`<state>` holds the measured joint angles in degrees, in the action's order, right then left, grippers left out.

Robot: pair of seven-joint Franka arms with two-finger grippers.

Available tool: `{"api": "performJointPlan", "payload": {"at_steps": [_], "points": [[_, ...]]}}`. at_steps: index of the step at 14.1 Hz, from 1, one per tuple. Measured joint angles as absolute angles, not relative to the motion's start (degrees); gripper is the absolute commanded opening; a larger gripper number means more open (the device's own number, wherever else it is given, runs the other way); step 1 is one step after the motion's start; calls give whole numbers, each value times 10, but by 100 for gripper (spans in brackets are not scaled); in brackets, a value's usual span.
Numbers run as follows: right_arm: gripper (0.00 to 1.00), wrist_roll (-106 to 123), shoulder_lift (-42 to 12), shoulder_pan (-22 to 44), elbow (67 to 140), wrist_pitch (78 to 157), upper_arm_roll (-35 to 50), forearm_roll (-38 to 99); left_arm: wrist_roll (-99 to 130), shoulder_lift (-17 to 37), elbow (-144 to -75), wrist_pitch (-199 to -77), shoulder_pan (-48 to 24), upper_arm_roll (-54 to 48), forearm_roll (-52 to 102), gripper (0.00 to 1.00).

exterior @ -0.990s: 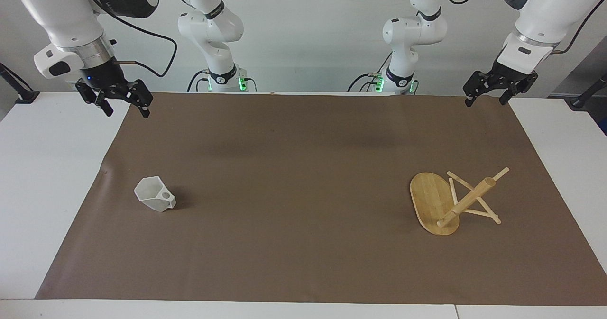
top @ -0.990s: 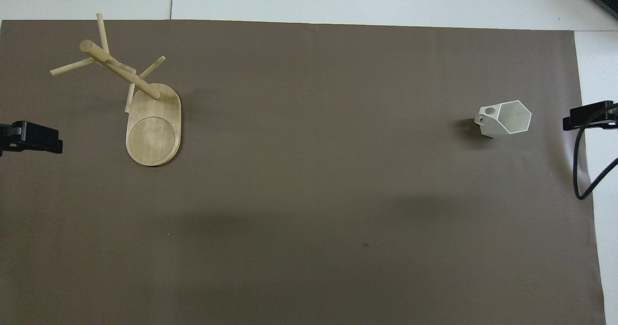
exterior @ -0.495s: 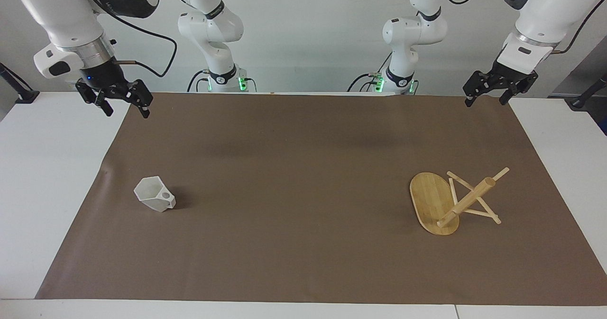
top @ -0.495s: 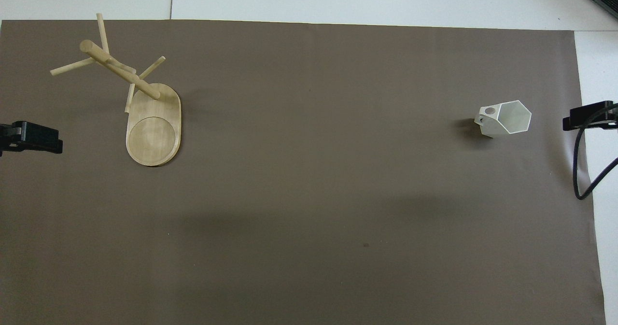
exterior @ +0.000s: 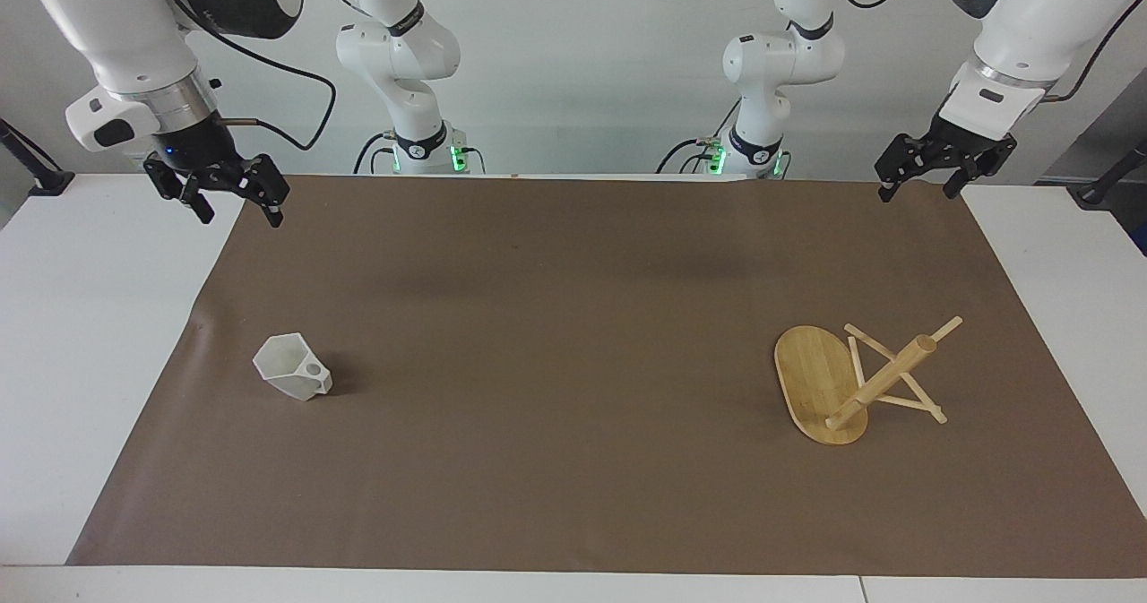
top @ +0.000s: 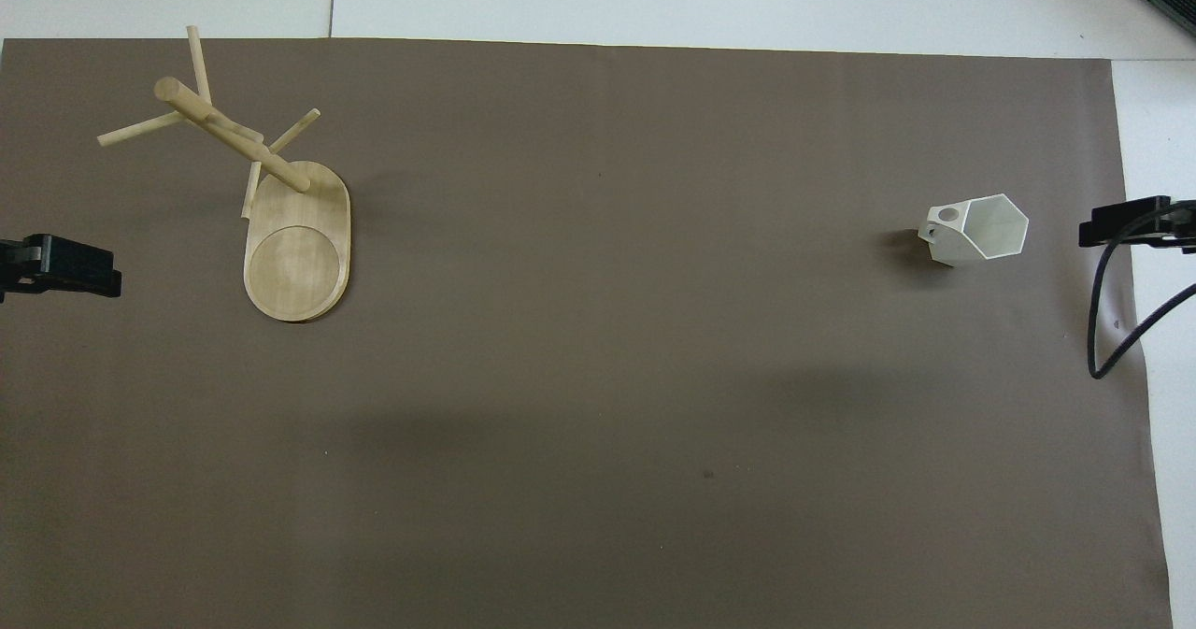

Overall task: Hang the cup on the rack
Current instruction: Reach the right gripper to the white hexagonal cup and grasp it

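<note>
The white faceted cup point(exterior: 291, 367) stands mouth up on the brown mat toward the right arm's end, its handle turned toward the table's middle; it also shows in the overhead view point(top: 976, 229). The bamboo rack point(exterior: 851, 383) stands on its oval base toward the left arm's end, pegs bare; it shows in the overhead view too point(top: 280, 208). My right gripper point(exterior: 240, 216) hangs open and empty over the mat's right edge, well apart from the cup. My left gripper point(exterior: 917, 194) waits open and empty over the mat's left side.
The brown mat point(exterior: 573, 316) covers most of the white table point(exterior: 81, 316). A black cable point(top: 1112, 330) hangs from the right arm over the mat's edge. Only the grippers' tips show in the overhead view, the left point(top: 70, 269) and the right point(top: 1126, 225).
The right gripper has shifted slightly toward the cup, and its cable has swung with it. The left arm, cup and rack have not moved.
</note>
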<state>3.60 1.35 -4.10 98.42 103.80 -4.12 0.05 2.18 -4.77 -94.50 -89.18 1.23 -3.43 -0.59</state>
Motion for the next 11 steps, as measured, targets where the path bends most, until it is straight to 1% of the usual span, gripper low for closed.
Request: {"api": "performJointPlan", "payload": {"at_steps": [8,11], "points": [[100,36,16,-41,1072,1151,-63,1,22,-48,-945,-892,12,-34,-6,100],[100,36,8,-42,1097,1185,-74,1,22,-48,-945,-892,12,-34,-6,100]]}}
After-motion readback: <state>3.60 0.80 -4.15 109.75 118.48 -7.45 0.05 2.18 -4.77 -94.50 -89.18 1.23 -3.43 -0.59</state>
